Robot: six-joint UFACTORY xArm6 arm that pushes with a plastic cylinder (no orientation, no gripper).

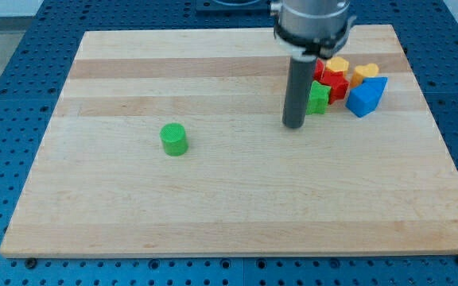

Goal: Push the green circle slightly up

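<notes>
A wooden table seen from above, on a blue perforated base. The green circle, a short cylinder, sits alone left of centre. My tip, the end effector (a plain dark rod with no parts that open or close), rests on the table well apart from it; the green circle lies at about 9 o'clock from my tip. At 1 o'clock from my tip, close by, a cluster: a green block, red block, yellow block, orange block and blue block.
</notes>
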